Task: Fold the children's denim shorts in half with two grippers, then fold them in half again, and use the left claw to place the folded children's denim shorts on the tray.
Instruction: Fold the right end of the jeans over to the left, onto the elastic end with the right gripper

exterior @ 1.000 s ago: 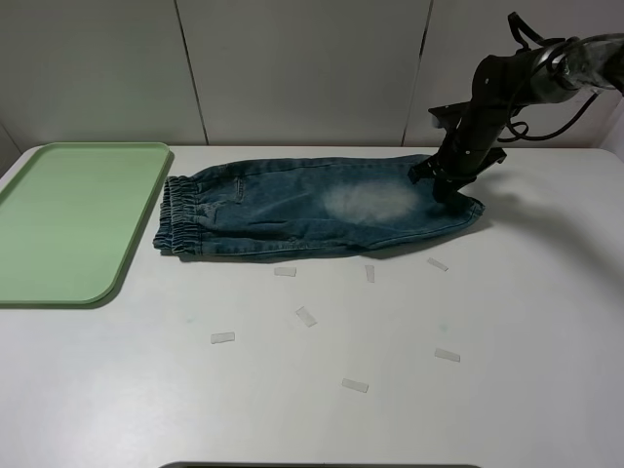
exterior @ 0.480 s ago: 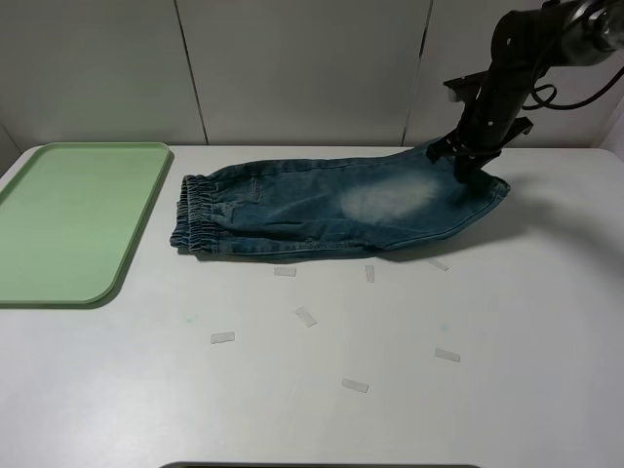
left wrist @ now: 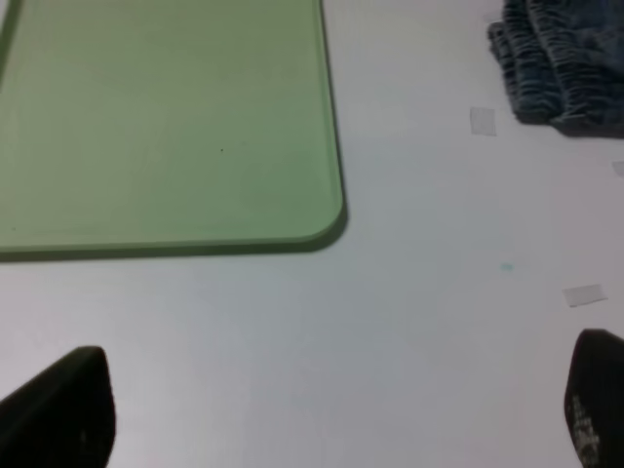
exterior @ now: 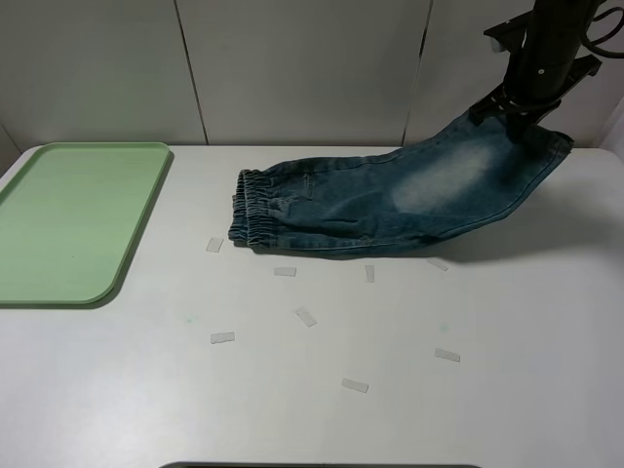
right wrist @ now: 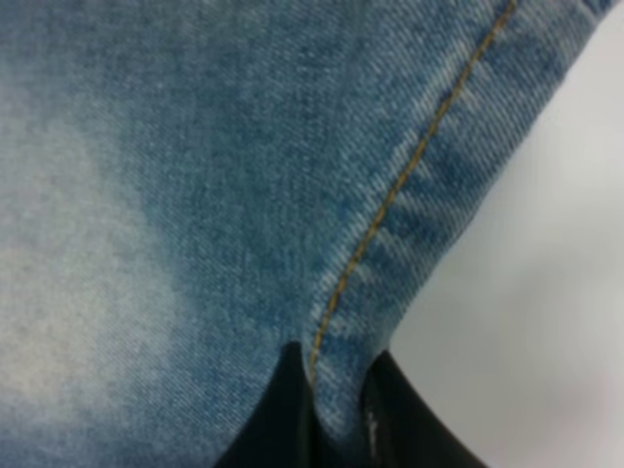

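Note:
The children's denim shorts [exterior: 390, 200] lie stretched across the back of the white table, folded lengthwise, with the elastic waist [exterior: 252, 210] on the table and the leg end lifted at the right. My right gripper [exterior: 520, 109] is shut on the leg hem and holds it raised; the right wrist view shows denim with an orange seam [right wrist: 390, 195] pinched between the fingertips [right wrist: 292, 414]. My left gripper [left wrist: 331, 414] is open over bare table, short of the pale green tray [left wrist: 166, 117]; the shorts' waist [left wrist: 561, 63] shows in a corner. The tray [exterior: 68, 219] lies at the left.
Several small white tape strips lie on the table in front of the shorts, such as one [exterior: 306, 316] near the middle and one [exterior: 214, 245] beside the waist. A grey panelled wall stands behind the table.
My right gripper has risen and moved right with the leg hem, dragging the whole shorts to the right; the waist has slid away from the tray, uncovering a tape strip.

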You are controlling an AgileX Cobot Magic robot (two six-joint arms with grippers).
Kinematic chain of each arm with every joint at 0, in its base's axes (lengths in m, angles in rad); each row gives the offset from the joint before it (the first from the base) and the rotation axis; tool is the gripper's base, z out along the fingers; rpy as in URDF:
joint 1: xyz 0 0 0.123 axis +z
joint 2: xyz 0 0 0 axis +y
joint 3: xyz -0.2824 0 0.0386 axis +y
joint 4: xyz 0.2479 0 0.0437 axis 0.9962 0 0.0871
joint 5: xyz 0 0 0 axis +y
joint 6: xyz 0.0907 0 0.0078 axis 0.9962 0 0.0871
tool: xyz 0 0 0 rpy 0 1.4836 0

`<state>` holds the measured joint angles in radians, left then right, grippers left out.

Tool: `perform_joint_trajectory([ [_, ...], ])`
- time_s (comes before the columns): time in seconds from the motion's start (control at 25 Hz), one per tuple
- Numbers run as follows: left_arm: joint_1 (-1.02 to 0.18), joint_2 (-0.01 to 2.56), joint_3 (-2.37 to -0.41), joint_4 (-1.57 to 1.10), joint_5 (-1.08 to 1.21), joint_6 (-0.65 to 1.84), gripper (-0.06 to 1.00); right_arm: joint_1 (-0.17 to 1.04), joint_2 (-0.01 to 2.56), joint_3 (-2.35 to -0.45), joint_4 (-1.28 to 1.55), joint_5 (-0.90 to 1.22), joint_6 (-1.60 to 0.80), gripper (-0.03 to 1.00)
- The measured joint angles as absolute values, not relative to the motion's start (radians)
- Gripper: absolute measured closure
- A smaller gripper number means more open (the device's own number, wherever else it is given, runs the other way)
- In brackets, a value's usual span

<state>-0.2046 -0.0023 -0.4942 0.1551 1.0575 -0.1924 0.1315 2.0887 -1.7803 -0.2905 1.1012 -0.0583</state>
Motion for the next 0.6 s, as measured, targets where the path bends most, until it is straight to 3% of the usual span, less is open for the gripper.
perform_joint_trajectory([
  [0.6,-0.205,-0.002,-0.494,0.155,1.058,-0.192,0.04,0.131,2.055,-1.777,-0.519,1.215,0.013,0.95],
])
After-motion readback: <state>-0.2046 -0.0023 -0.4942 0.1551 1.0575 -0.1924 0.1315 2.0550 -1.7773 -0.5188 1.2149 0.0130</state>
